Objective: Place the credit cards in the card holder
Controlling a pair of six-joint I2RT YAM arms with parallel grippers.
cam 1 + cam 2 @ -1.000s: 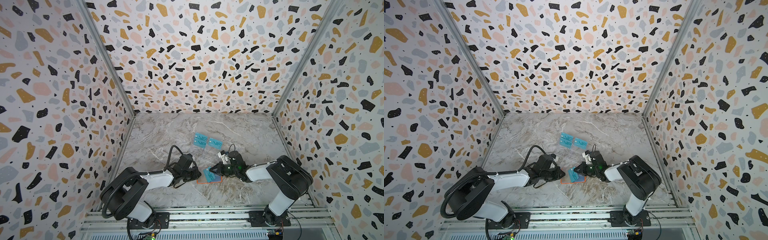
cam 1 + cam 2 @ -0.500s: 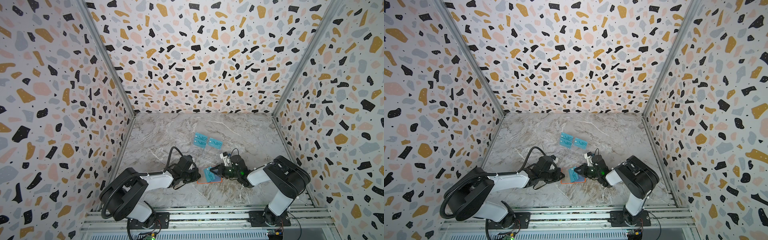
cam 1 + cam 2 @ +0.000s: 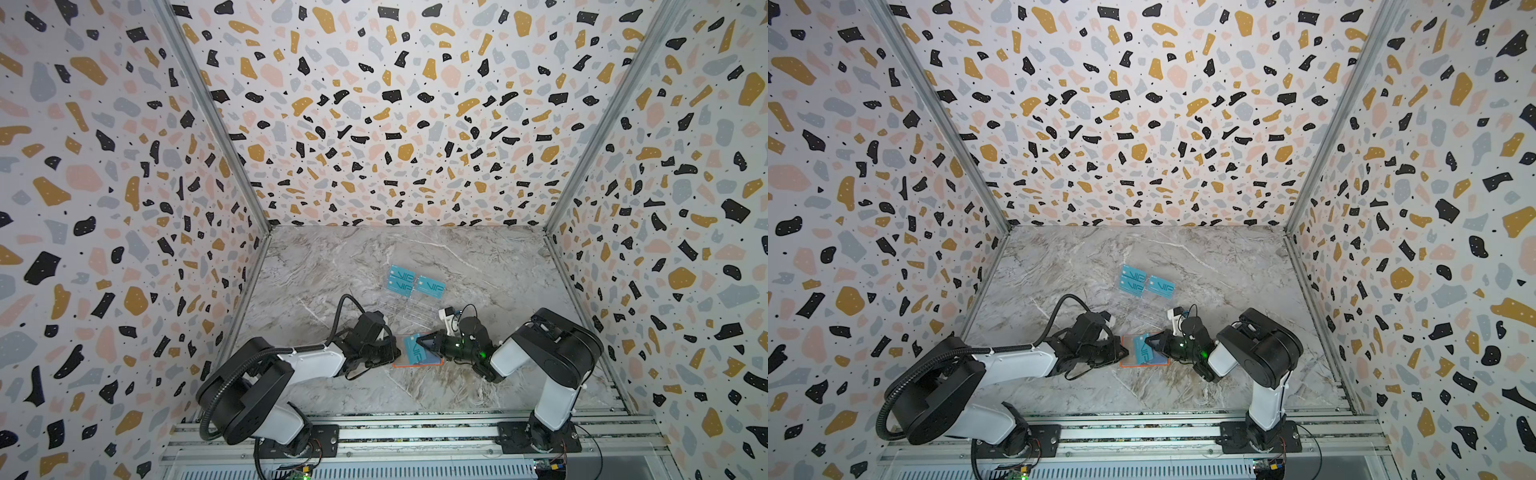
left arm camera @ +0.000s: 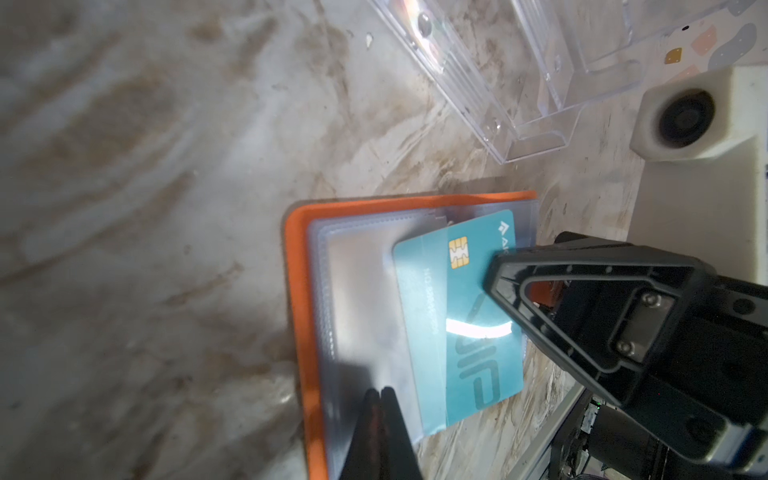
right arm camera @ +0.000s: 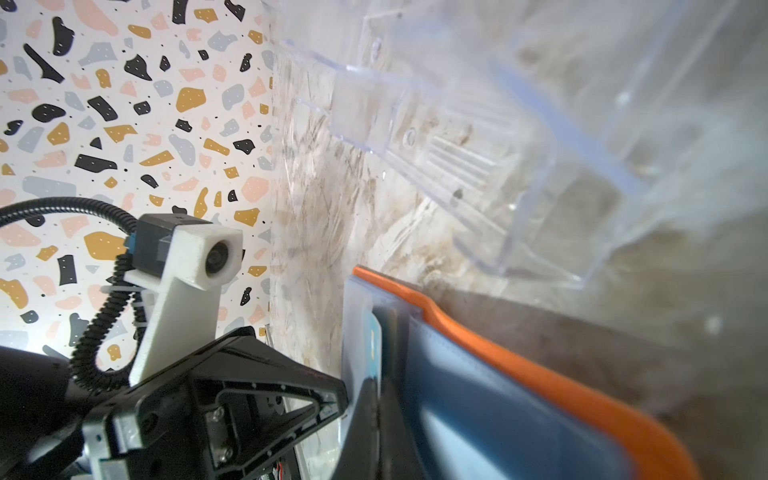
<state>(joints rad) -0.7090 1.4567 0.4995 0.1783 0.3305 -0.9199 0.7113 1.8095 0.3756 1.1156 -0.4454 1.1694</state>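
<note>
My right jaws are shut on the teal plastic VIP card point(image 4: 457, 332), which sits partly inside a clear sleeve point(image 4: 357, 282) of the orange leather-like folding card holder point(image 4: 299, 291). The holder lies open near the middle of the marble worktop's point(image 3: 353, 257) front edge. My left jaws are shut, tips over the sleeves. Recommended: keep the card flat and push straight. The clear acrylic tiered stand point(image 4: 498, 104) crowds the holder's rear, and three teal cards point(image 3: 431, 286) lie beyond.

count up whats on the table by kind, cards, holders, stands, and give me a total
teal VIP card: 4, three at the back, one partly in a holder sleeve
orange card holder: 1
clear acrylic stand: 1
total: 6
</note>
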